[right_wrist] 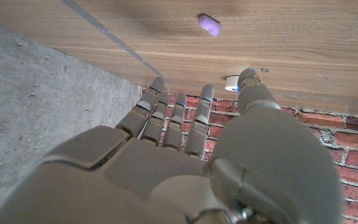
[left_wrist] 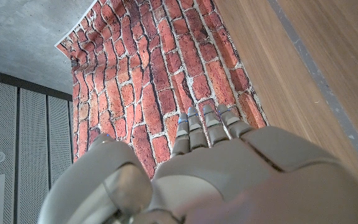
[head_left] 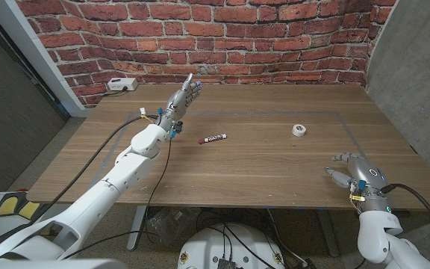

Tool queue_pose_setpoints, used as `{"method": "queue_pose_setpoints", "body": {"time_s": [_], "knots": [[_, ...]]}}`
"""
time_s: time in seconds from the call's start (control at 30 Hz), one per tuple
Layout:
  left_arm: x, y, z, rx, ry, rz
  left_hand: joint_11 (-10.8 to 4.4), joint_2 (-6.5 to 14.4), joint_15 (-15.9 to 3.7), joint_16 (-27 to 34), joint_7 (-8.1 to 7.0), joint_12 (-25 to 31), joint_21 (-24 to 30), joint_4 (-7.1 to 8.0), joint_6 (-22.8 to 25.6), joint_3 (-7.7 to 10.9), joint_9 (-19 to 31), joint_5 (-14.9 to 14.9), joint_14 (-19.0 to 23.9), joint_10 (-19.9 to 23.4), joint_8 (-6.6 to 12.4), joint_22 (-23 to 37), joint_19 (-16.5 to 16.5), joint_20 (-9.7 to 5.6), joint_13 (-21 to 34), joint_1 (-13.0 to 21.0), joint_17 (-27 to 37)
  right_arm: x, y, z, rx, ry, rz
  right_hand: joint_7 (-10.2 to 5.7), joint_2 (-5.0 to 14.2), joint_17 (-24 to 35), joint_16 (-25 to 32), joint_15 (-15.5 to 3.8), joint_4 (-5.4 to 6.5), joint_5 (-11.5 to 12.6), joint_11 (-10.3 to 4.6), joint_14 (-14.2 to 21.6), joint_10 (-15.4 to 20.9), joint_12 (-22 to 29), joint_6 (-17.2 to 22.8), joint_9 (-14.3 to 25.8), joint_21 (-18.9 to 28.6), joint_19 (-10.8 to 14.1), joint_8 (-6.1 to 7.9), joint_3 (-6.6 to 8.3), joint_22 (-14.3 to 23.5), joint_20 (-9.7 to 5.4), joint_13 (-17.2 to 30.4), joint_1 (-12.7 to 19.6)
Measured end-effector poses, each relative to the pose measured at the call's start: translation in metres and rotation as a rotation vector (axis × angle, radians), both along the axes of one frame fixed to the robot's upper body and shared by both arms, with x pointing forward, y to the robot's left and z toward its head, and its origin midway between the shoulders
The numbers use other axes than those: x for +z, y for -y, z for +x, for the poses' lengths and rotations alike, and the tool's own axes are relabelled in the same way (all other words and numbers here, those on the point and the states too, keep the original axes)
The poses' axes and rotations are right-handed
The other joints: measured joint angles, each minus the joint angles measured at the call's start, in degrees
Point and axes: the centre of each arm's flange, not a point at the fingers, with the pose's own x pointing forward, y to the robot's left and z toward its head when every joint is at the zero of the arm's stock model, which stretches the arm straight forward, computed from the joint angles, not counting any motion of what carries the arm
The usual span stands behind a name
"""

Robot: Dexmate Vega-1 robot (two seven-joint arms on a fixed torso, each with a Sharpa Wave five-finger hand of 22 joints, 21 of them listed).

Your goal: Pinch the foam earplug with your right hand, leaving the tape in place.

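**Right hand low at near edge, earplug loose on the tabletop**

Tabletop (head_left: 260, 161): wood, w/ a thin grey line marking a rectangle on it; brick wall (head_left: 222, 33) behind, grey concrete wall to the robot's right.

Left arm (head_left: 125, 168): stretched diagonally over the tabletop's left part toward the far edge, cables running along it. Left hand (head_left: 184, 96) is raised off the wood, fingers straight and close together, pointing at the brick wall; holds nothing. Left wrist view shows the fingertips (left_wrist: 207, 121) against the bricks, same read: extended, empty.

Right hand (head_left: 353, 173): at the near right edge of the tabletop, fingers spread a bit and lightly curved, nothing in it. In the right wrist view the fingers (right_wrist: 173, 118) reach out side by side w/ the thumb apart from them; no contact w/ any item.

Marker (head_left: 213, 138): white w/ dark red end, lying on its side near the tabletop's middle, just right of the left forearm.

Tape roll (head_left: 298, 130): small, white, lying flat on the right half, well apart from the right hand; also in the right wrist view (right_wrist: 232, 83), next to the thumb tip in the picture.

Earplug (right_wrist: 209, 25): small purple piece, lying loose on the wood ahead of the right hand's fingers, untouched, apart from the tape. Too small to pick out in the head view.
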Motion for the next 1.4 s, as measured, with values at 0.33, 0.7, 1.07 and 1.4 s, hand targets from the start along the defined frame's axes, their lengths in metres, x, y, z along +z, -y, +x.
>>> {"method": "queue_pose_setpoints", "body": {"time_s": [0.33, 0.7, 1.07, 1.4], "knots": [[0.001, -0.002, -0.001, 0.006, 0.002, -0.008, 0.21, -0.3, 0.0, 0.0, 0.21, 0.0, -0.2, -0.16, 0.2, -0.17, 0.0, 0.0, 0.0, 0.2, 0.0, 0.0, 0.3, 0.32, 0.0, 0.6, 0.0, -0.004, 0.0, 0.007, -0.034, -0.032, -0.011, -0.23, 0.0, 0.3, 0.0, -0.23, 0.0, 0.0, 0.0, 0.2, 0.0, 0.0, 0.8, 0.0, 0.0, 0.3, 0.01, 0.0, 0.0, -0.29, 0.0, 0.0], [0.001, -0.004, -0.001, 0.011, 0.0, -0.009, 0.21, 0.2, 0.0, 0.0, 0.01, 0.0, -0.2, 0.08, 0.4, -0.41, 0.0, 0.0, 0.0, 0.2, 0.0, 0.0, 0.3, 0.32, 0.0, 0.1, 0.0, -0.011, -0.001, 0.016, -0.058, -0.048, -0.019, -0.26, 0.23, 0.3, 0.0, -0.51, 0.0, 0.2, -0.61, 1.1, 0.6, 0.0, 2.1, 0.0, 0.0, 1.0, 0.65, 0.0, 0.0, -0.21, 0.0, 0.7], [0.002, -0.005, 0.0, 0.012, -0.003, -0.009, 0.2, 0.2, 0.0, 0.0, 0.01, 0.0, -0.3, 0.08, 0.4, -0.41, 0.0, 0.0, 0.0, 0.2, 0.0, 0.0, 0.3, 0.31, 0.0, 0.1, 0.0, -0.02, -0.001, 0.023, -0.081, -0.053, -0.025, -0.72, 0.44, 0.3, 0.0, -1.12, 0.0, 0.2, -1.26, 1.8, 1.7, 0.0, 3.6, 0.2, 0.0, 1.9, 1.06, 0.0, 0.0, -0.18, 0.0, 1.3], [0.003, -0.004, 0.003, 0.012, -0.007, -0.01, 0.2, 0.1, 0.0, -0.2, 0.02, -0.4, -0.6, 0.09, 0.4, -0.4, 0.0, 0.0, 0.0, 0.2, -0.21, 0.0, 0.3, 0.31, 0.0, 1.0, 0.0, -0.026, 0.002, 0.029, -0.108, -0.051, -0.023, -1.33, 0.75, 0.3, 0.2, -2.05, -0.17, 0.4, -2.1, 3.1, 3.1, 0.3, 5.4, 0.3, 0.0, 3.2, 1.73, 0.17, 0.0, -0.32, 0.0, 2.3]]}}
